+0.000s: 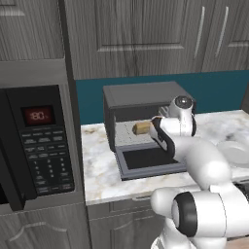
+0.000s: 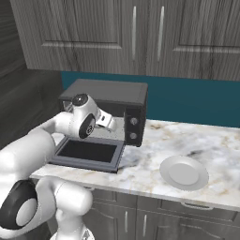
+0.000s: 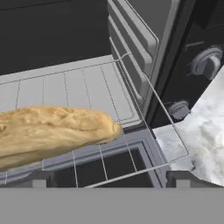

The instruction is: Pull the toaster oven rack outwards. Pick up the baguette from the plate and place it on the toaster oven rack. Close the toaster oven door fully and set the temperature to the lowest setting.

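The dark grey toaster oven stands open, its door folded flat onto the counter. The wire rack is slid part way out over the door. The tan baguette lies on the rack. My gripper hovers just in front of the oven mouth, right in front of the baguette, open, with its fingertips wide apart and nothing between them. The white plate sits bare on the counter to the right.
Two round knobs sit on the oven's right panel. A black microwave with a red display stands left of the oven. Marble counter stretches between oven and plate. Cabinets hang above.
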